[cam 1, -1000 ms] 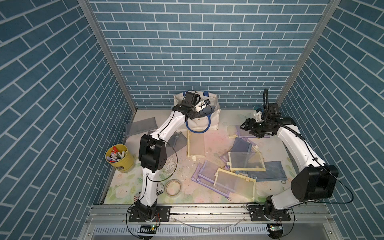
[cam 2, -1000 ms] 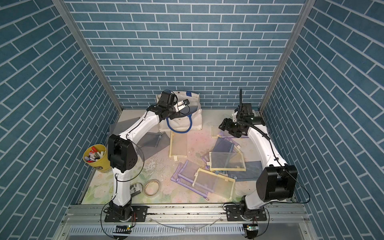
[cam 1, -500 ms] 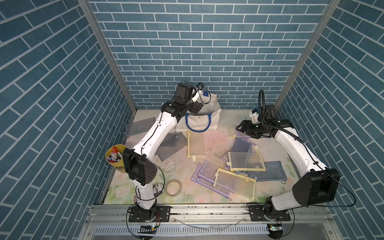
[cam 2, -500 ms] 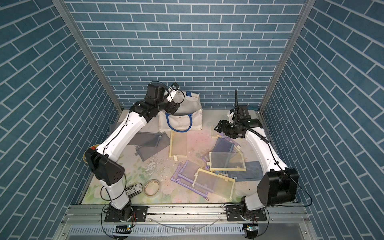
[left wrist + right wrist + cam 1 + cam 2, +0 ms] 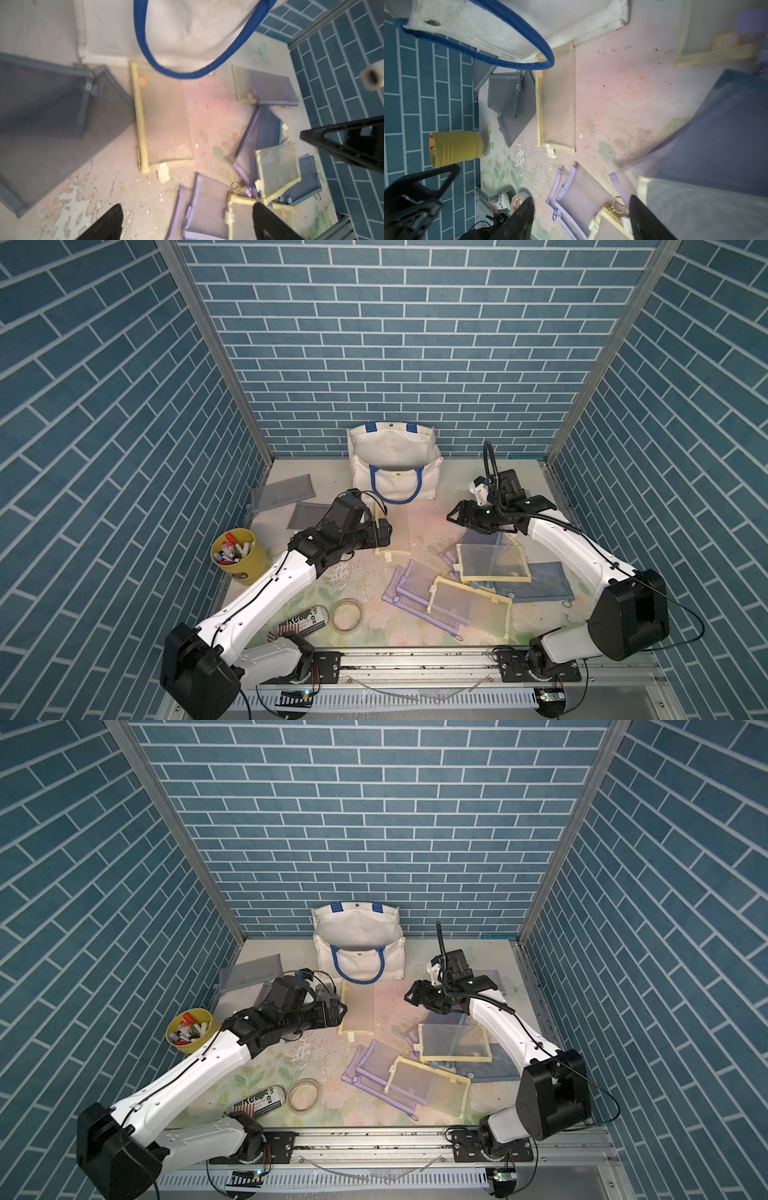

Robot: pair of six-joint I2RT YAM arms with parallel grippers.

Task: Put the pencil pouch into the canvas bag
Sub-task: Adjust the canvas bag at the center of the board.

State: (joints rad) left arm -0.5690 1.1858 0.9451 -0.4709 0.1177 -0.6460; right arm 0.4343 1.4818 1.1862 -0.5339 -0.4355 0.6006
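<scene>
Nearest, at 5 o'clock on the worktop (image 5: 432, 526), lies a heap of pouches (image 5: 469, 608). Mid-field, the left gripper (image 5: 384, 533) hovers wide open and empty beside the yellow pouch (image 5: 397, 531) — by my reading the pencil pouch — flat at centre, its far end under the handle (image 5: 395, 501) of the bag (image 5: 428, 481). The right gripper (image 5: 452, 516), at 2 o'clock, is likewise spread and empty. Farthest, at 12, the bag stands gaping; no pouch shows inside. A second ago the left gripper was at that mouth, half closed; it has since let go and dropped back. The step looks like reaching for the pouch: next, descend onto its edge and pinch.
</scene>
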